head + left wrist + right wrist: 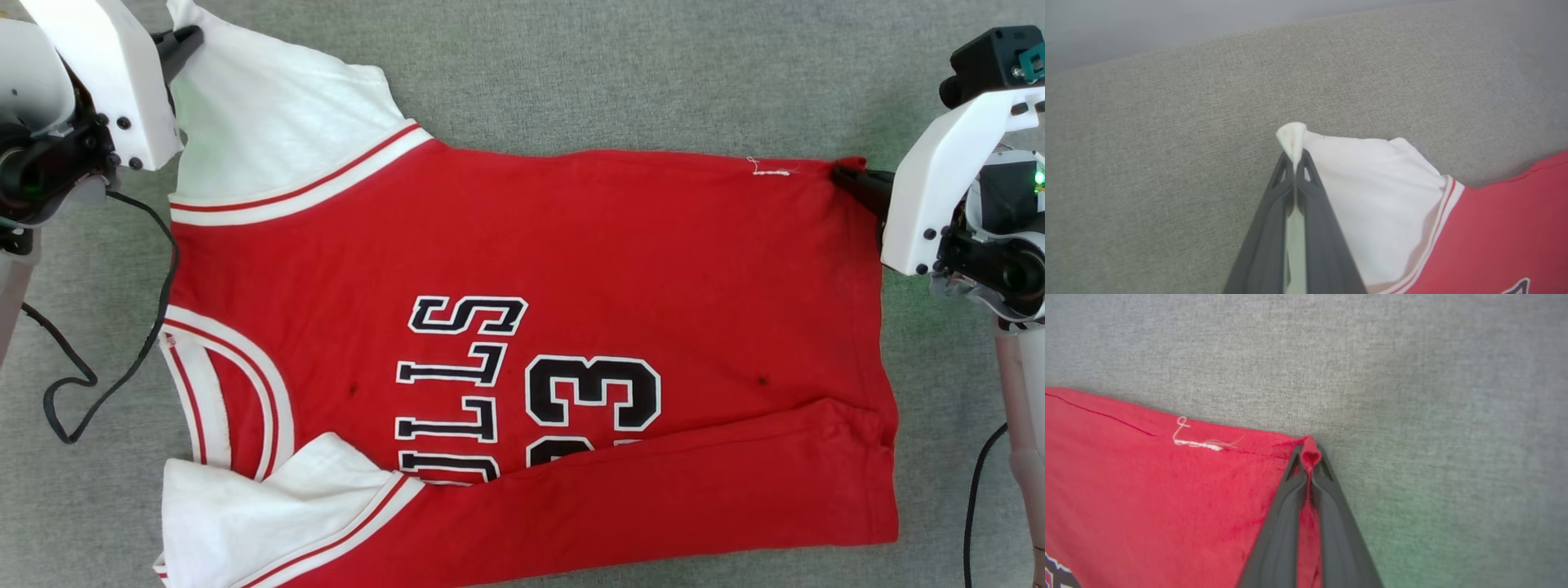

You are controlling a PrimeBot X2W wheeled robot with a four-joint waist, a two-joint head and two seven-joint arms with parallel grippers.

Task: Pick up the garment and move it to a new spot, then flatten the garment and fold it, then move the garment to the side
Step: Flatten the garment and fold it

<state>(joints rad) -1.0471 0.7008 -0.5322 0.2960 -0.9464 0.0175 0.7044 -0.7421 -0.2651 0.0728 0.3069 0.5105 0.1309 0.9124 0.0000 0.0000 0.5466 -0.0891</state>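
Left gripper (189, 39), upper left, clamps the white sleeve tip of the garment (588, 245); right gripper (845, 175), right edge, pinches its red hem corner tight.

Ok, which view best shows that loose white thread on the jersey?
Right wrist view: the white thread sits close, loop and frayed end clear, beside the right gripper shut on the garment. The head view shows it tiny at the far edge. The left wrist view looks at the white sleeve.
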